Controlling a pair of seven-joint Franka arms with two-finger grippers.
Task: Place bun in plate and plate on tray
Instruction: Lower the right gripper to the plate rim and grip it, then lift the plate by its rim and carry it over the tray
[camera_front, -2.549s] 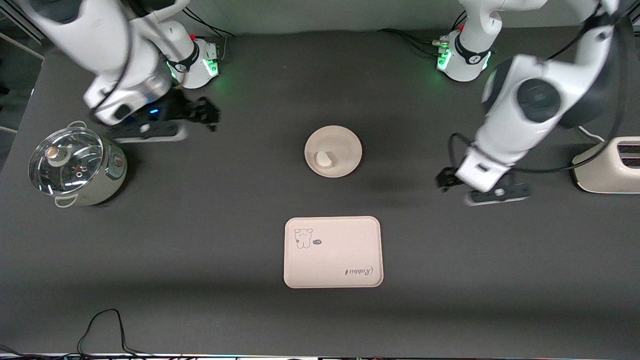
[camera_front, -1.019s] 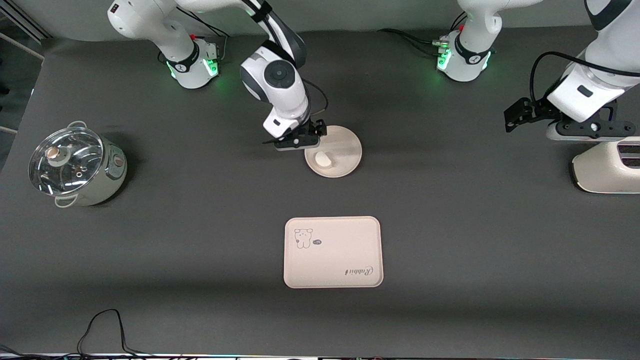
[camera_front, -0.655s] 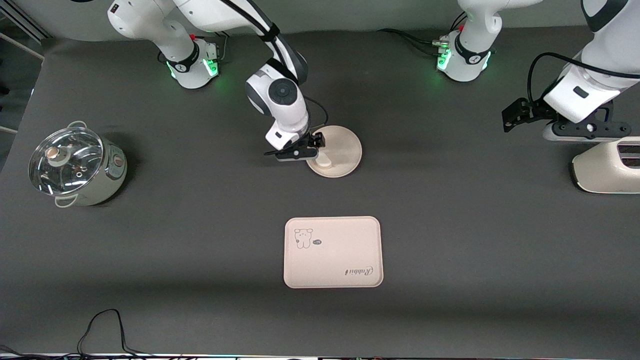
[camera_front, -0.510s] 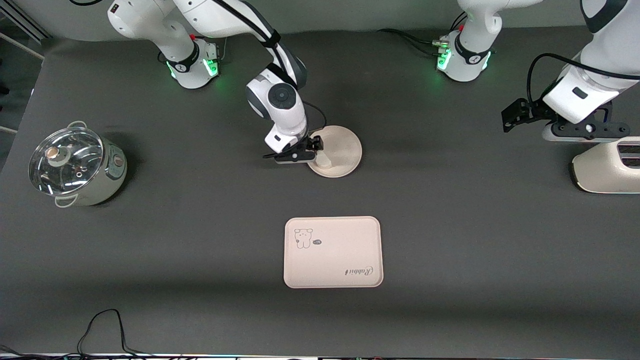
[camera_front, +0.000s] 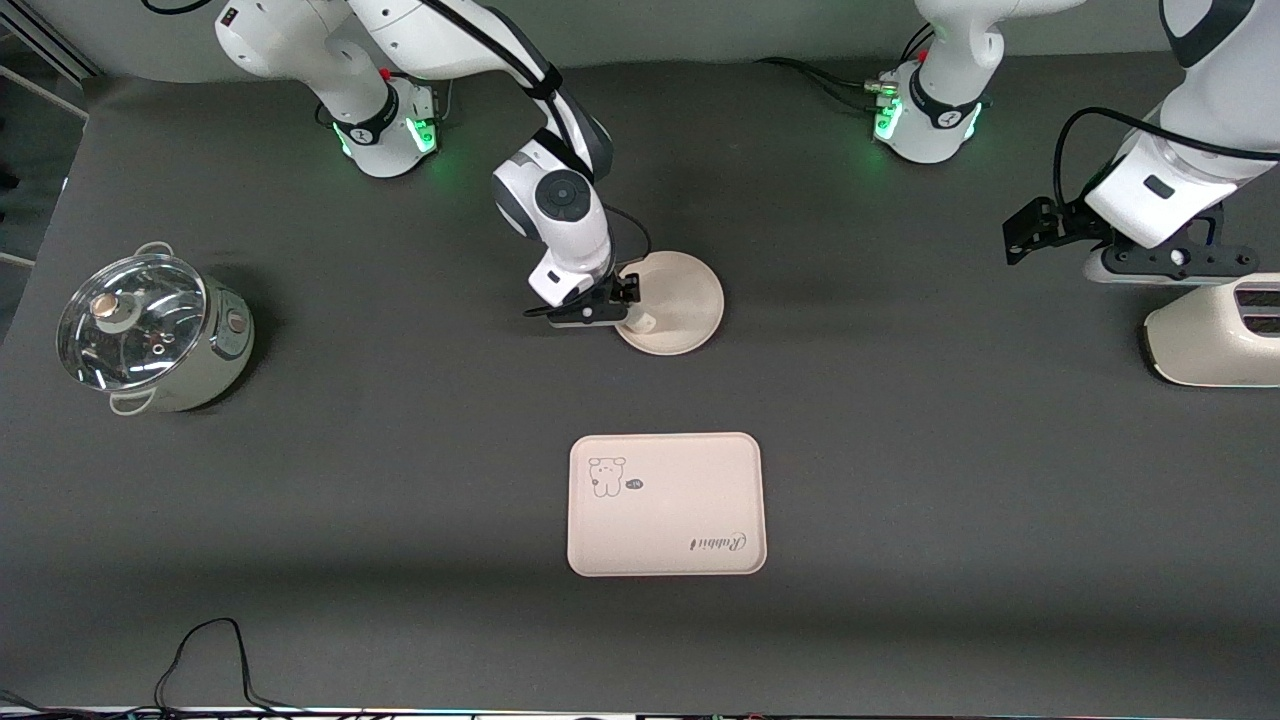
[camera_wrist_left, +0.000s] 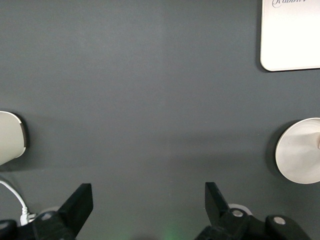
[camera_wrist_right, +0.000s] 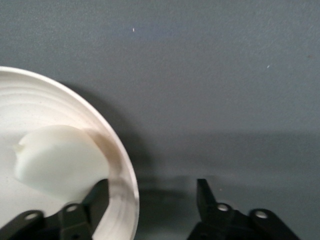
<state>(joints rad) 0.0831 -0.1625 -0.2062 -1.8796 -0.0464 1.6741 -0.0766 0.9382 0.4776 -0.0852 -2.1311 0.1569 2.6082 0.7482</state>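
Bun (camera_front: 648, 322) sits in plate (camera_front: 672, 303), frame centre; tray (camera_front: 666, 504) below it. Right gripper (camera_wrist_right: 150, 197) jaws released, straddling plate rim. Plate likely stiff, light, slick: pinch rim, keep level. Left gripper (camera_wrist_left: 147, 200) jaws released, waiting upper right.

My right arm: reaching out from its base, wrist bent down | right end effector (camera_front: 632, 305): low, fingers spread | my left arm: waiting, raised | left end effector (camera_wrist_left: 149, 202): fingers spread
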